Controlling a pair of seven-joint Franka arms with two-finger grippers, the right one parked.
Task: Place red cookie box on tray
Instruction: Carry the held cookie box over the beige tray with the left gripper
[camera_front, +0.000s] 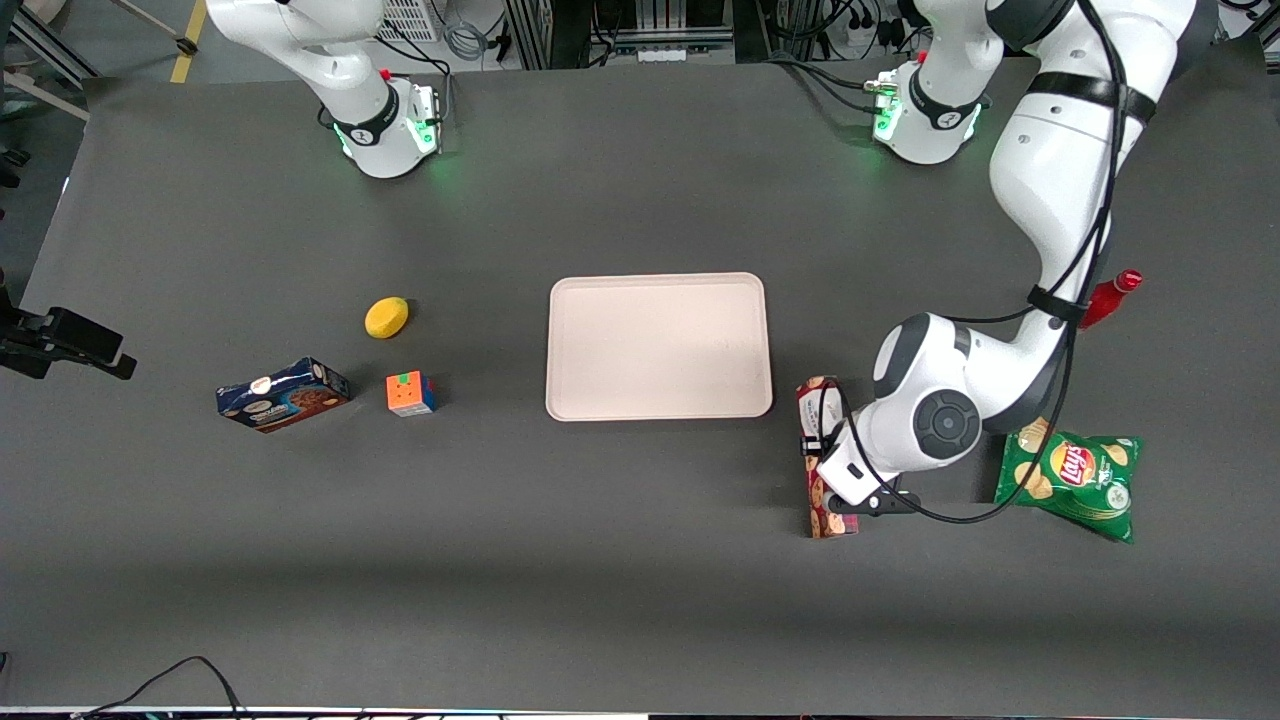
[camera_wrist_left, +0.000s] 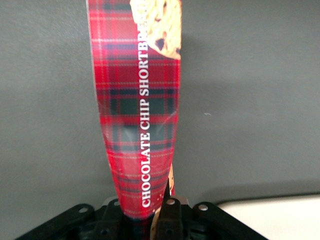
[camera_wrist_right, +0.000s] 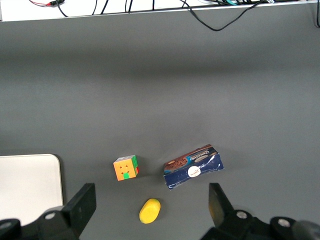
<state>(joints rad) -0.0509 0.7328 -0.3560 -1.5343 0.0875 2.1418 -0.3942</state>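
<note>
"CHOCOLATE CHIP SHORTBREAD" on red cookie box (camera_wrist_left: 142, 115), "Lay's" on chip bag (camera_front: 1072, 478)

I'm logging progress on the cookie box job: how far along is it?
Done: the tool has reached the red cookie box, which lies on the table beside the tray. In hand: the left wrist view shows the box between the fingers. Left: lifting it, carrying it over and setting it on the tray, which holds nothing yet.

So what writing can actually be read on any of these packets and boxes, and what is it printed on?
"CHOCOLATE CHIP SHORTBREAD": on the red cookie box, which the gripper is at; the last letters are partly hidden.
"Lay's": on the green chip bag.
The dark blue cookie box has print too small to read.
The red bottle, cube and tray show no readable text.
</note>
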